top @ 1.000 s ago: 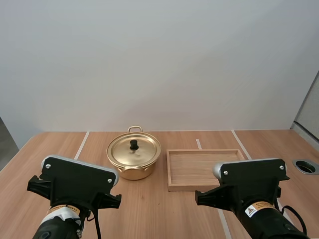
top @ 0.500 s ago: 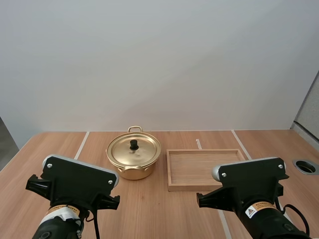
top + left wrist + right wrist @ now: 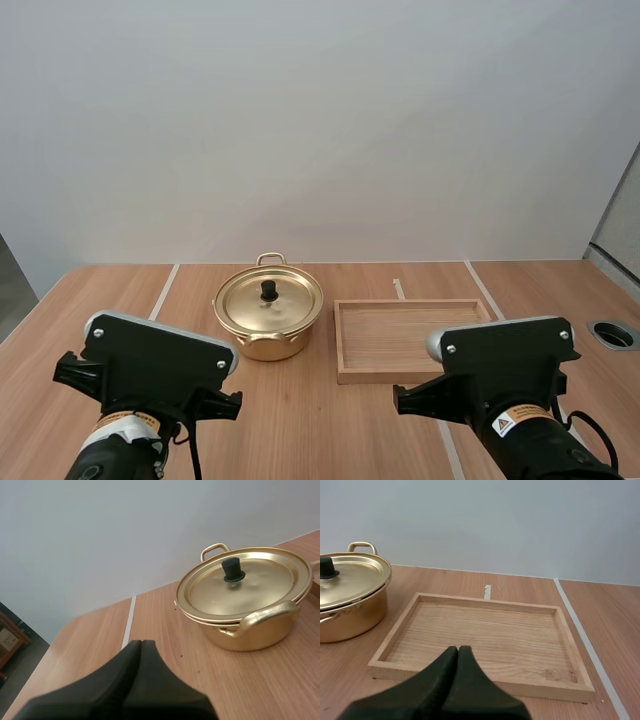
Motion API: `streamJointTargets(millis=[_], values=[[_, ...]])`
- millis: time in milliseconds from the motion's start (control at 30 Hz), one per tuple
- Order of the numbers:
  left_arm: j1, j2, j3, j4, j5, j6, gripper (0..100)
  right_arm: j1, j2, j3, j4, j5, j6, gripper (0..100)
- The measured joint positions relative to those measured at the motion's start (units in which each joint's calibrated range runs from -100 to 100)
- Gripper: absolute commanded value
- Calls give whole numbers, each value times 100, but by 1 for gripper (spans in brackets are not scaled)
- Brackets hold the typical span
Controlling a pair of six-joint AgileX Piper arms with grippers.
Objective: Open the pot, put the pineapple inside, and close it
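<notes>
The left gripper [image 3: 141, 643] and right gripper [image 3: 458, 649], each closed tight on nothing, hover near the lidded pot [image 3: 268, 318] and wooden tray [image 3: 410, 340] on the counter [image 3: 320, 420].

Bare surface [image 3: 320, 420] lies open between my left end effector [image 3: 141, 644] and the pot [image 3: 265, 347], whose lid [image 3: 260, 582] sits on with open air above its knob [image 3: 233, 570]. Ahead of my right end effector [image 3: 458, 650], the low near rim of the wooden tray [image 3: 555, 692] stands across the path. Pot and tray stand just apart.
</notes>
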Motion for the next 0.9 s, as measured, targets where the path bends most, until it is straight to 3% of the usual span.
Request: streamJointTargets(millis=[900], values=[[0, 0, 0, -183, 189, -297, 0, 0, 0, 0, 59, 0, 0, 0]])
